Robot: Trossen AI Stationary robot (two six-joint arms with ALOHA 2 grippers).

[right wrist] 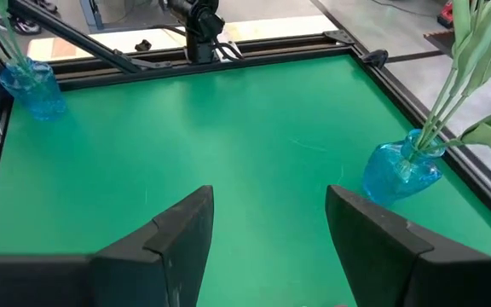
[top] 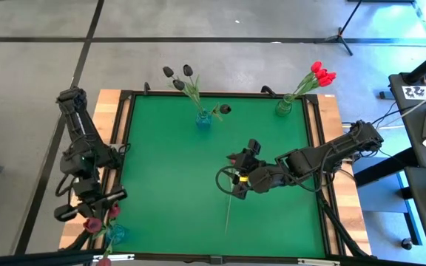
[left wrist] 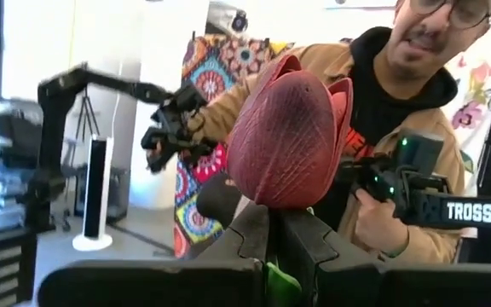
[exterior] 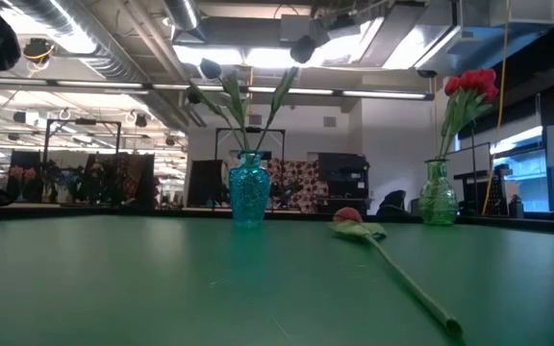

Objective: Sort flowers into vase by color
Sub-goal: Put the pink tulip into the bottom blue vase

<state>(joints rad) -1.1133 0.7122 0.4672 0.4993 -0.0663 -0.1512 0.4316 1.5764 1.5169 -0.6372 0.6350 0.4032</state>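
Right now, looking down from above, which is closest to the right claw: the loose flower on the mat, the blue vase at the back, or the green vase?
From the right gripper:
1. Loose flower, lying on the mat right beside it, toward the front.
2. Blue vase, at the back edge, holding dark flowers.
3. Green vase, back right corner, holding red flowers; clearly farther than the blue one.

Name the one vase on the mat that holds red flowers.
The green vase at the mat's far right corner: it holds the red tulips. The blue vase beside it holds dark-headed ones.
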